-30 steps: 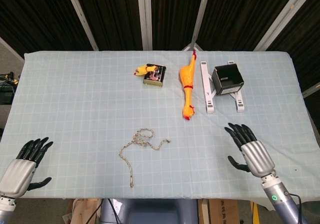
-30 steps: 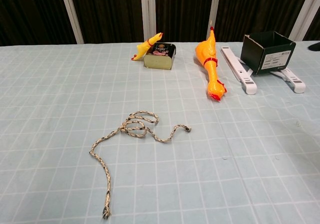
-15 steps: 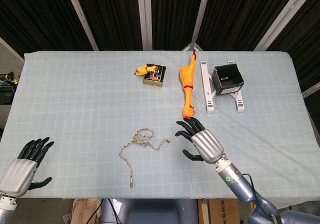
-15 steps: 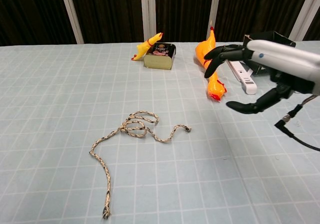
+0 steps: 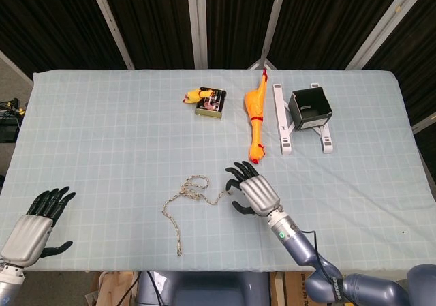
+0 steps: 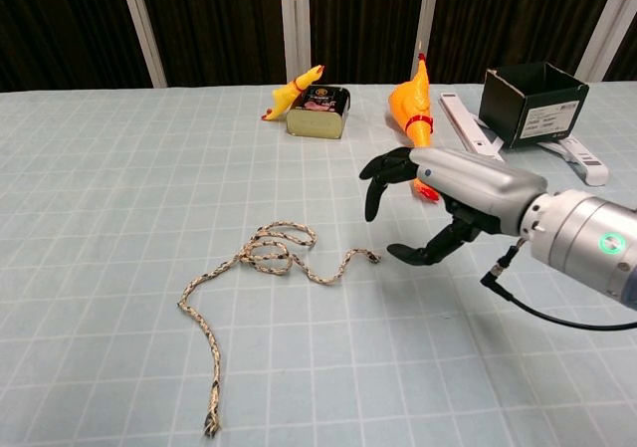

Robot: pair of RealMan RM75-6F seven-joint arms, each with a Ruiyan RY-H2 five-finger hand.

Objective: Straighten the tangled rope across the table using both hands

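Left hand [image 5: 33, 224] seen at near left table edge, fingers spread, nothing held. Rope [image 5: 193, 195] laid tangled on checked cloth [image 5: 122, 135] near front centre, loops bunched mid-length. Right hand [image 6: 450, 190] held just beside rope's right end, fingers apart, nothing grasped. Rubber chicken [image 5: 255, 118] placed farther back.

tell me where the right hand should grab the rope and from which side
Probably the free end nearest the right hand, on the rope. That end lies flat and clear of the tangled loops, so a pinch from above, coming in from the right, should catch one strand only.
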